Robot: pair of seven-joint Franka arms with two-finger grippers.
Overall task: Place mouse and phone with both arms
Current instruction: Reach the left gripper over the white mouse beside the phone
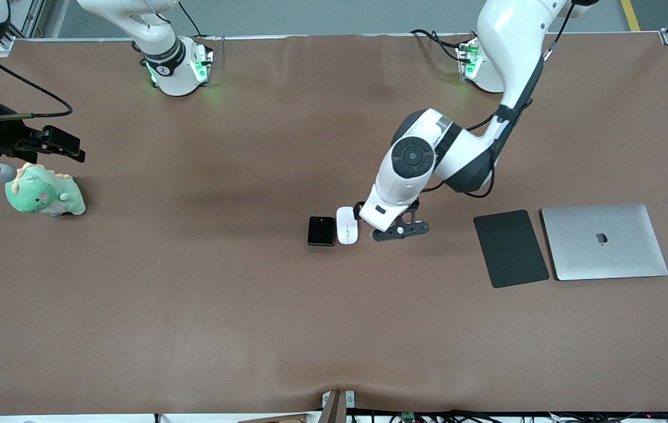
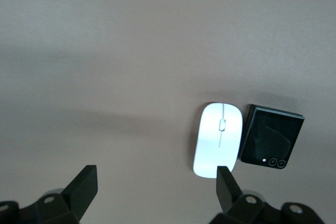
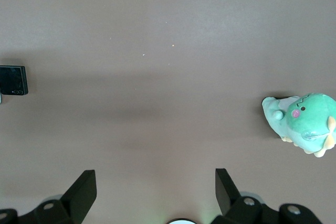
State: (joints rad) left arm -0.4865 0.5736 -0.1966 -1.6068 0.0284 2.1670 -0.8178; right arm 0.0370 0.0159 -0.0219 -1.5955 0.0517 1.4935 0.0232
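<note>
Mouse [image 1: 346, 225] and phone [image 1: 321, 231] lie side by side on the worktop [image 1: 251, 305], untouched; my left hand [image 1: 399, 230] beside the mouse and my right hand [image 1: 54, 145] above the dinosaur toy [image 1: 44, 192] are wide open, empty.

Glossy white oval mouse [image 2: 218, 139] lying just beside small black glossy phone [image 2: 271, 143] on brown desk [image 2: 131, 51]; left end effector [image 2: 156, 186] spread wide, empty, above.

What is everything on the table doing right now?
mouse: lying flat, beside the phone, not held.
phone: lying flat, not held.
left gripper: open, raised beside the mouse.
right gripper: open, above the toy dinosaur.
toy dinosaur: on the table.
laptop: closed.
mat: flat, bare.
</note>
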